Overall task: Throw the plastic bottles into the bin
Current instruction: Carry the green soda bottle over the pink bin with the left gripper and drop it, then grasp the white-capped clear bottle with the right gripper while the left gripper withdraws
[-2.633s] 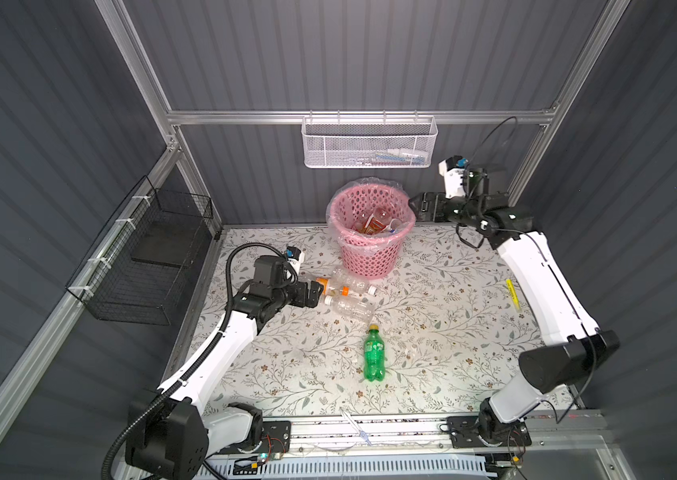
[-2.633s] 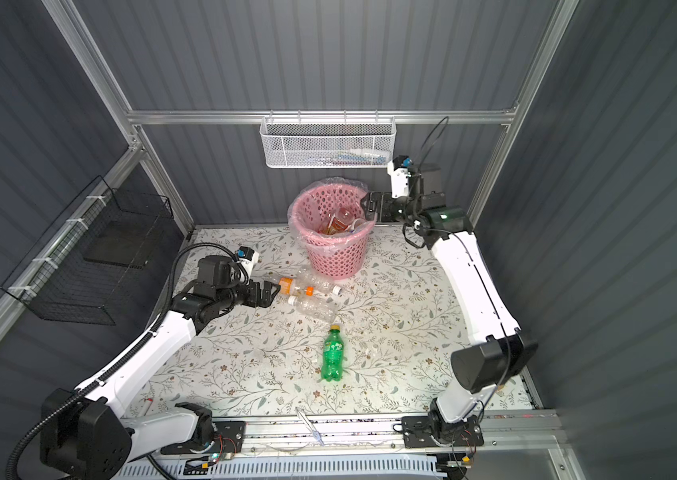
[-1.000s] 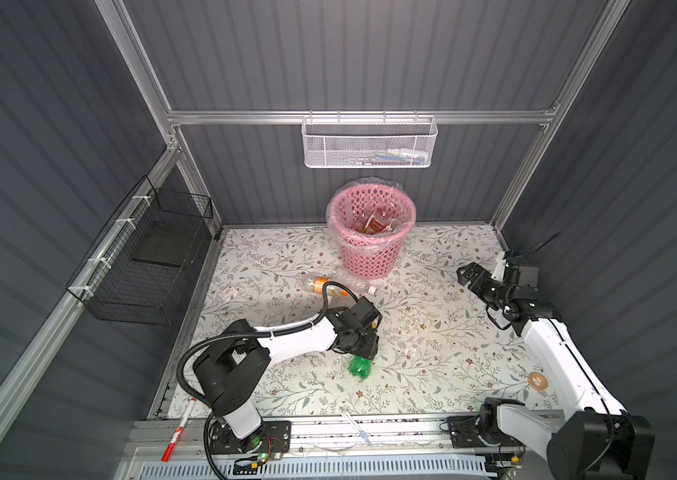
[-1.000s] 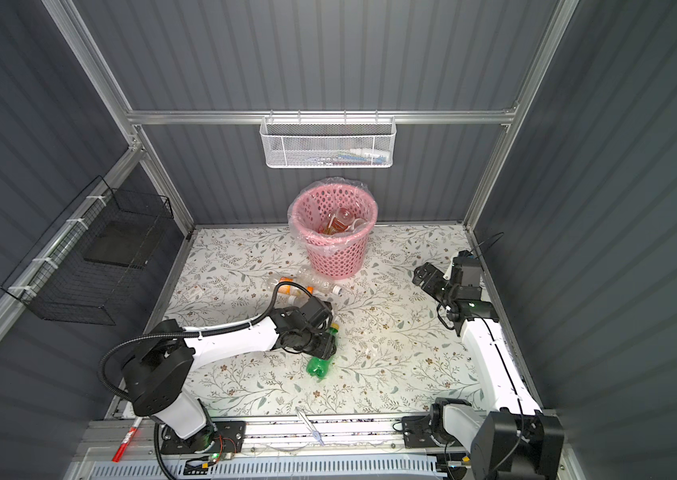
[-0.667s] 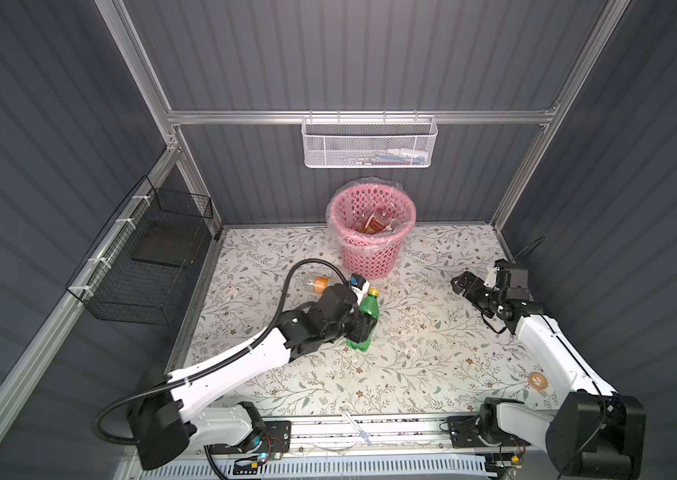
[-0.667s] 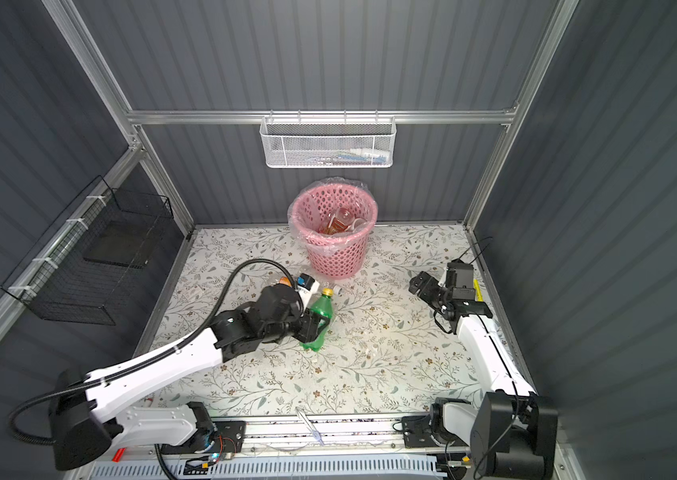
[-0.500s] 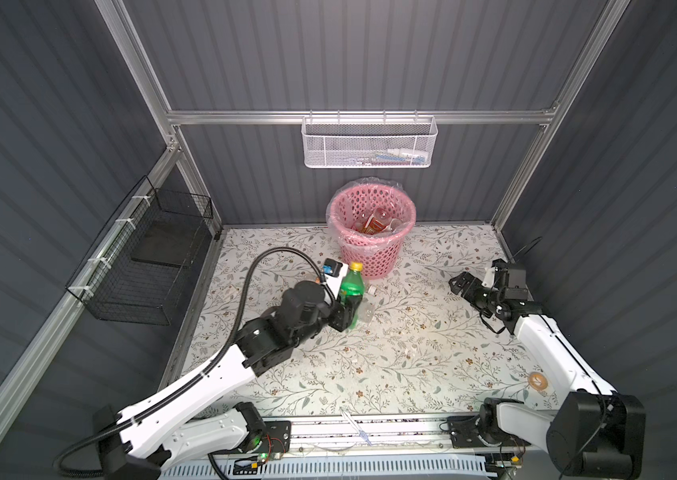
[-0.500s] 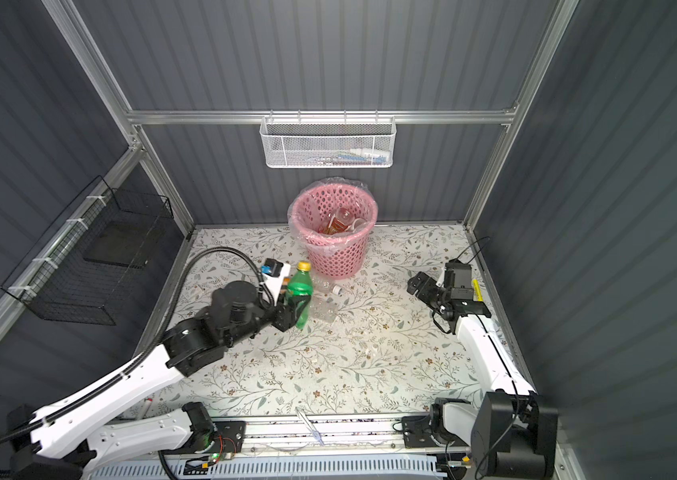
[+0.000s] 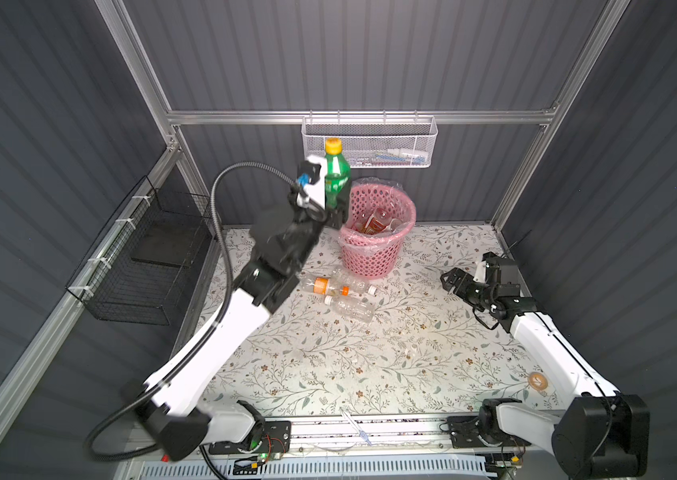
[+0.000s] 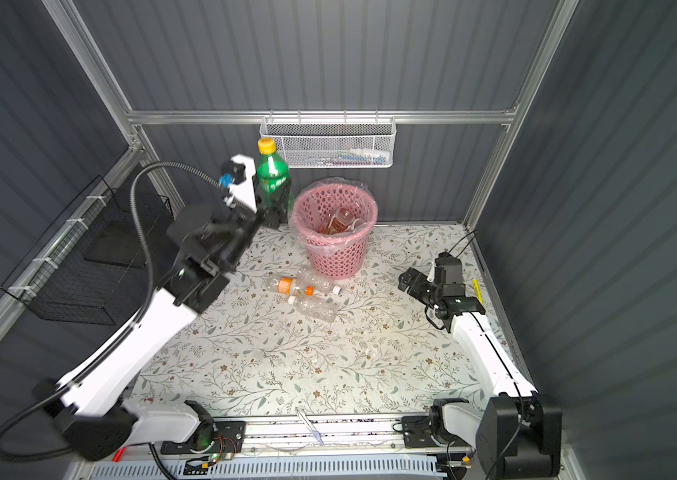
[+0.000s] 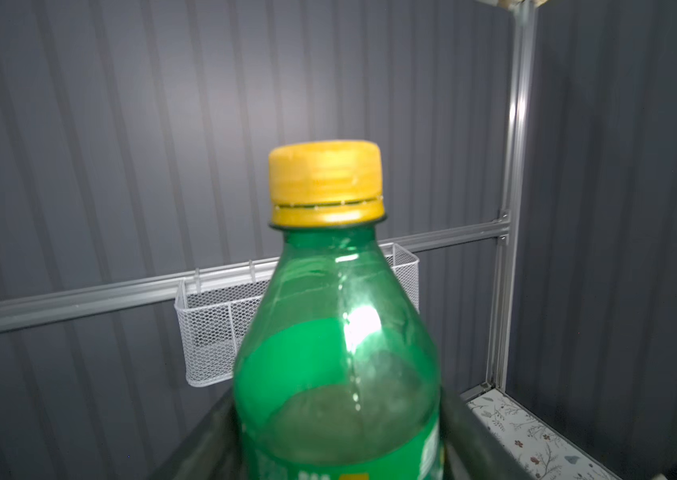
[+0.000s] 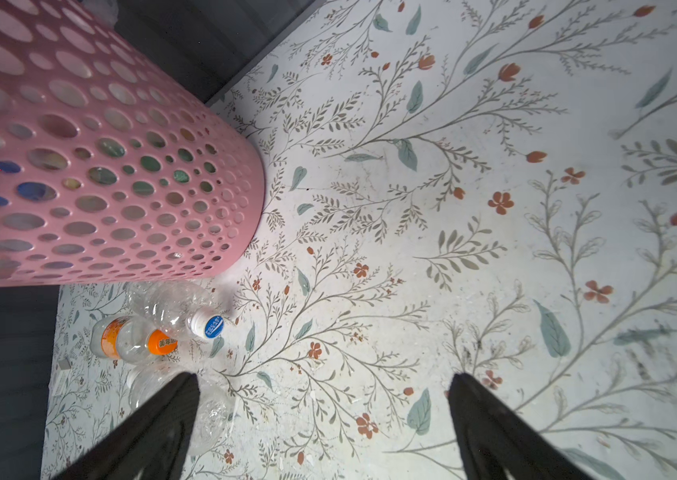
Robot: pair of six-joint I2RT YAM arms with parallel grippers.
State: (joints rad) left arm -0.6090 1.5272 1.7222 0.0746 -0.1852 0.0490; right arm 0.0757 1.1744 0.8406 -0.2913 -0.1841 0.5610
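In both top views the left gripper (image 9: pixel 333 199) is hanging high over the back of the bench (image 9: pixel 370 365), above and just left of the bin's rim. The green bottle (image 9: pixel 336 172) is standing upright between its jaws, yellow cap (image 9: pixel 333 145) up. The bin (image 9: pixel 374 253) is sitting at the middle of the bench's back edge, with several bottles lying inside its clear bag. Three clear bottles (image 9: pixel 351 306) are lying bunched together on the bench just in front of the bin's foot, one of them an orange-labelled bottle (image 9: pixel 322 286). The right gripper (image 9: pixel 453 280) is hovering low near the bench's right edge, well apart from those bottles, its jaws spread and empty. In a top view a yellow highlighter (image 10: pixel 476 291) is lying along that right edge beside the right arm, and the green bottle (image 10: pixel 272 172) is showing left of the bin (image 10: pixel 338 253). In the left wrist view the green bottle (image 11: pixel 336 353) is filling the middle, the dark fingers (image 11: pixel 478 440) are flanking its lower body, and a white mesh basket (image 11: pixel 208 332) is hanging on the wall behind. I cannot tell whether the fingers are pressing on the bottle or standing just off it. In the right wrist view the fingers (image 12: pixel 154 424) are standing wide apart over bare bench. The bin (image 12: pixel 100 166) and the clear bottles (image 12: pixel 174 307) are lying beyond one fingertip.
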